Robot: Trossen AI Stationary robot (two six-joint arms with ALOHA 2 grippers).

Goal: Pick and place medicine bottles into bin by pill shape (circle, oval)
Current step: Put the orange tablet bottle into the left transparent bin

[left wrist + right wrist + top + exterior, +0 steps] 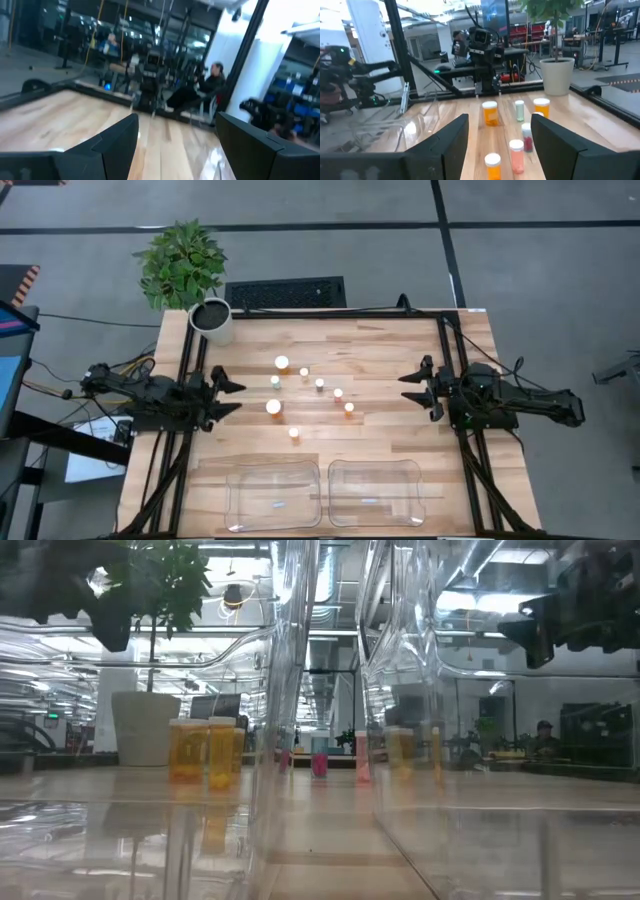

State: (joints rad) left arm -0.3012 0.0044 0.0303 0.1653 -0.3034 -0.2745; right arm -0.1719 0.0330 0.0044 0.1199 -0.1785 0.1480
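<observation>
Here the medicine bottles stand upright, caps up; left fingers and right fingers gape empty.

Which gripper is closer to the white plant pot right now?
Left. The left gripper sits just below the white plant pot at the table's left edge; the right gripper is across the table, beyond the medicine bottles.

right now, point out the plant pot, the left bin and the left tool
plant pot (212, 321), high view, dark soil top
left bin (236, 480), high view, clear left rim
left tool (229, 397), high view, between open fingertips
</observation>
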